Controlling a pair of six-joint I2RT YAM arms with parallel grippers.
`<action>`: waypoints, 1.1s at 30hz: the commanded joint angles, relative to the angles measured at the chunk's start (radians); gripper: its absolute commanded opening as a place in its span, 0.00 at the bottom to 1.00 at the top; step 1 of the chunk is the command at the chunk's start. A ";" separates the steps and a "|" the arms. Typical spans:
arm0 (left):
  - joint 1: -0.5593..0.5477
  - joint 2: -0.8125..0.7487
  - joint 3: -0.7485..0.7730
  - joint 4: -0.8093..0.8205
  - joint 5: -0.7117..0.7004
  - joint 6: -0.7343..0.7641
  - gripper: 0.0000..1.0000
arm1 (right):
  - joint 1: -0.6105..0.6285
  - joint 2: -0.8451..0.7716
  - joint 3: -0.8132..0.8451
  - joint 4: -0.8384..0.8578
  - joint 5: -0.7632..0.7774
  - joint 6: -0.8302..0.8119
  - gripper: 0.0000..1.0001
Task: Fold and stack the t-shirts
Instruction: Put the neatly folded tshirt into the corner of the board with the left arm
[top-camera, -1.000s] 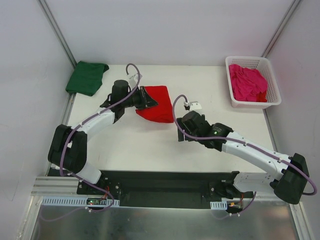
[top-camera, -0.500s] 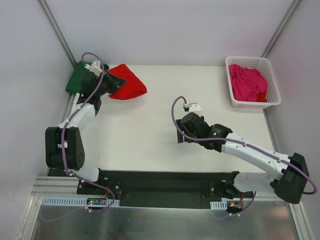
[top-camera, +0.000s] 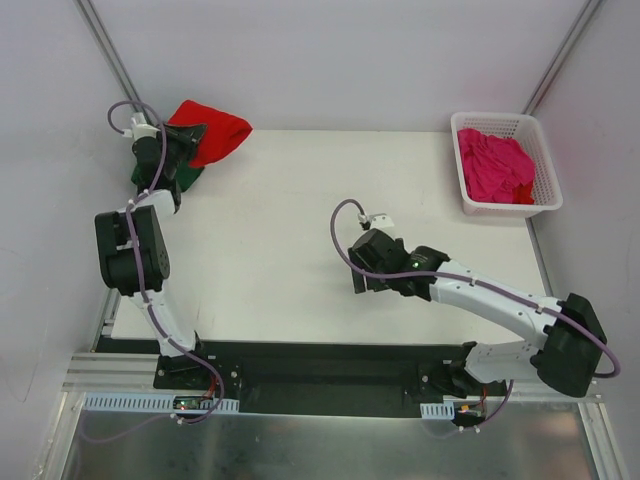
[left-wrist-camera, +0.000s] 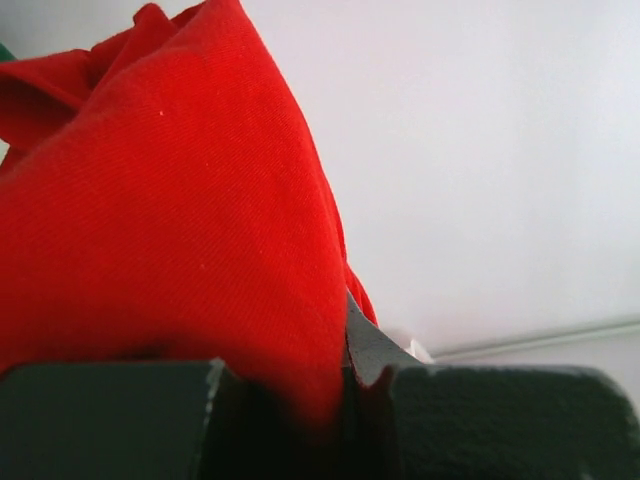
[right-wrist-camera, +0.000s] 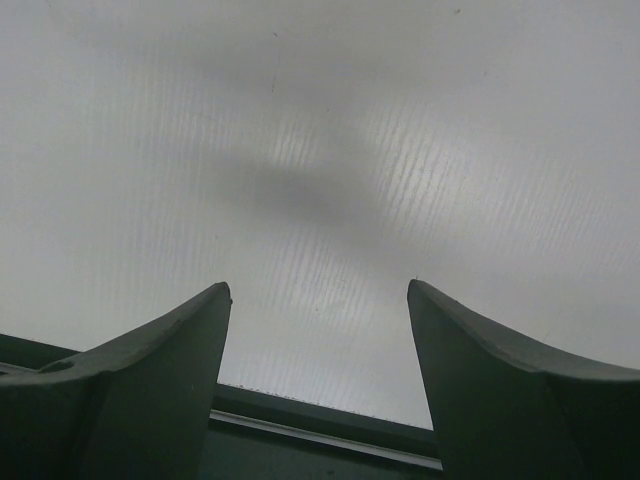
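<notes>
We note the bright red cotton t-shirt bunched up in the air at the far-left corner, above the largely hidden dark green cotton t-shirt. The magenta pink cotton t-shirt lies crumpled in the white plastic lattice basket.

A: Where is the left arm?

B: It goes from its base along the left edge to the far left corner. The left gripper points to the right there. Its jaws are closed on a fold of the red t-shirt.

A: And the right arm?

B: It lies low, from the near right toward the middle. The right gripper faces down, with its jaws wide apart and empty.
</notes>
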 joint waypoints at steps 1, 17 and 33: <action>0.020 0.067 0.090 0.228 -0.084 -0.093 0.00 | -0.001 0.068 0.064 -0.018 -0.032 -0.010 0.75; 0.155 0.163 0.173 0.219 -0.107 -0.051 0.00 | -0.068 0.194 0.081 0.025 -0.138 -0.025 0.76; 0.201 0.318 0.236 0.272 -0.110 -0.102 0.00 | -0.099 0.281 0.124 0.025 -0.181 -0.037 0.76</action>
